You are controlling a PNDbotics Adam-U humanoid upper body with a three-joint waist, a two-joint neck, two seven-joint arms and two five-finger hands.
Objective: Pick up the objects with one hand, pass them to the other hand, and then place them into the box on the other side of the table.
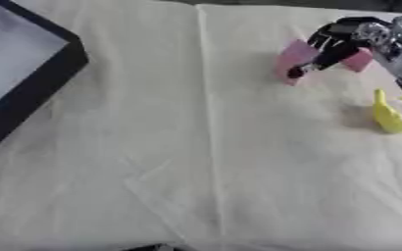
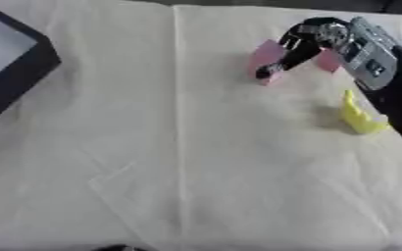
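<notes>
One hand (image 2: pixel 303 46) is all you get here, the robot's right one, coming in from about 2 o'clock with its silver and black forearm (image 2: pixel 367 51) running off toward the right edge. Its dark fingers (image 1: pixel 312 66) are curled down over a pink object (image 1: pixel 292 59), with the fingertips landing on the near-left part of it, so I'd call that a grasp around the pink thing. Whether it's actually off the cloth or just sitting there under the fingers, I can't tell.

Shape-wise the pink object looks like a flat-sided block, and a bit of another pink one pokes out on the far side of the hand too, toward 3 o'clock from the fingers.

Moving outward, at roughly 5 o'clock from the hand there's a yellow object (image 2: pixel 357 117) lying on the cloth, near the right edge and just beside the dark arm. It's got a thin pointy bit sticking up and a fatter base, kinda banana-ish, but I can't say more than that. It's apart from the pink ones, not touching.

Everything sits on a cream cloth (image 1: pixel 196 171) covering the table, with a long crease running top to bottom a little left of the hand and some fainter fold lines lower down.

Way over at 9 to 10 o'clock, well apart from the hand, sits the box (image 1: pixel 41 83), dark walls and a pale inside, cut off by the left edge.
</notes>
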